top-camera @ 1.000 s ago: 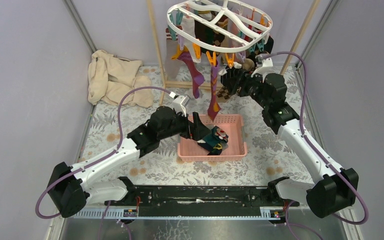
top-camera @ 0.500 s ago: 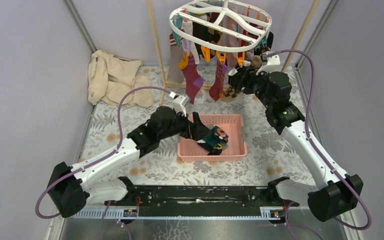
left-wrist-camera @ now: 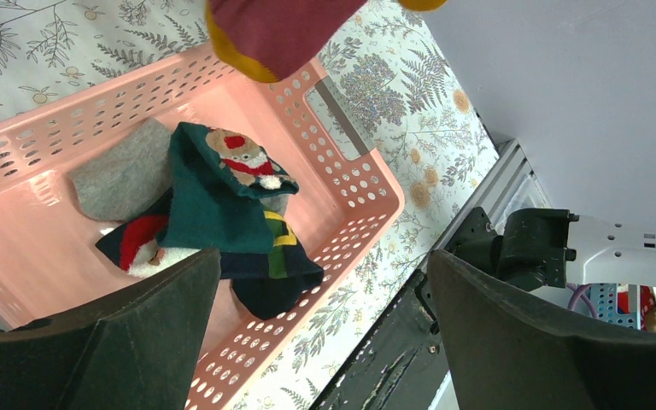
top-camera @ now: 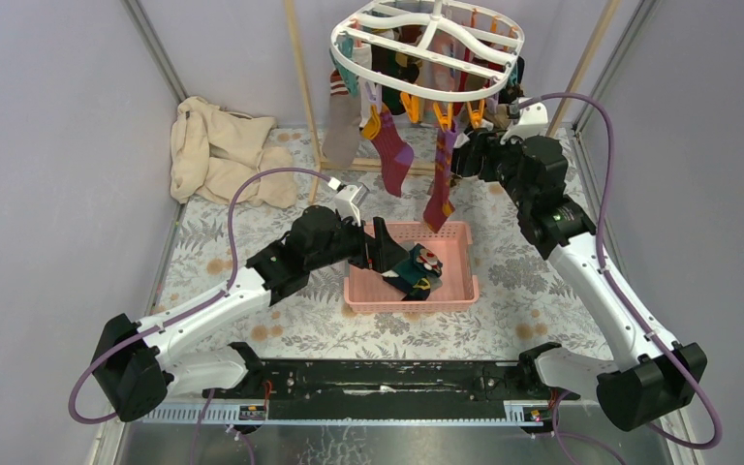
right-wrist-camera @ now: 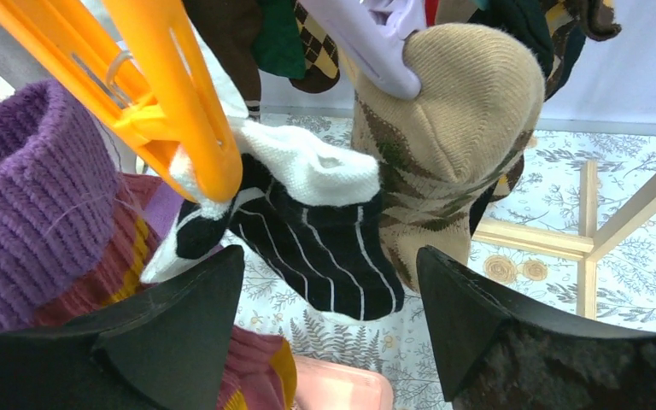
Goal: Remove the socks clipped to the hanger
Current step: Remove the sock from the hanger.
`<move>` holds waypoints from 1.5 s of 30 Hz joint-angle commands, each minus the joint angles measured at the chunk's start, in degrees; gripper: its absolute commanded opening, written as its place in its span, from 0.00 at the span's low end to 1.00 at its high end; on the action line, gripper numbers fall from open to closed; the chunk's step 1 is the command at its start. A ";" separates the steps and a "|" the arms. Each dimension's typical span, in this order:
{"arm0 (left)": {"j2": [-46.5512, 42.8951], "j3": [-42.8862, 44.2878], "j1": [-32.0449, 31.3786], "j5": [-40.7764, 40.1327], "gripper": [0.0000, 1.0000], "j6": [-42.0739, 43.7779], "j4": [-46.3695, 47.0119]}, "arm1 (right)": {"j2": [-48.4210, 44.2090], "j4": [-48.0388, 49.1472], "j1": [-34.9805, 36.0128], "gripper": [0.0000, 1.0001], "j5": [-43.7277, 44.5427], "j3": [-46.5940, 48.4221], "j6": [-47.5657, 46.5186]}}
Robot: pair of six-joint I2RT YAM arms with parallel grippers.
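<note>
Table: leaf-print cover, with your two arm bases at its near edge.
Pink basket: mid-table, holding a loose heap. A green sock with a bear face lies on top and a grey sock lies beside it.
Left fingers: yours are spread wide over the basket's left end and grip nothing. The heap lies below the gap, clear of both.
Right fingers: spread, raised under the hanger's right front.
Striped sock: black and white. It hangs in the gap between your right fingers, not pinched.
Orange clip: bites that sock's white end.
Neighbours: purple sock to the left, tan camouflage sock to the right.
Hanger: white oval, hung high at the back, with socks clipped round its rim.
Far left corner: bunched cream cloth.
</note>
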 commanded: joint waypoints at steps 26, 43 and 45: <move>-2.96 3.15 0.14 0.40 0.99 1.41 -2.50 | -4.05 14.36 -0.72 0.08 -10.54 -7.25 0.00; -4.71 8.86 -4.34 2.90 0.99 -2.75 0.28 | -6.27 -6.89 -0.72 0.06 -10.04 2.68 2.81; -4.74 9.64 -5.38 2.71 0.99 -3.27 0.64 | -6.44 -9.39 -0.72 0.06 -7.85 3.55 2.34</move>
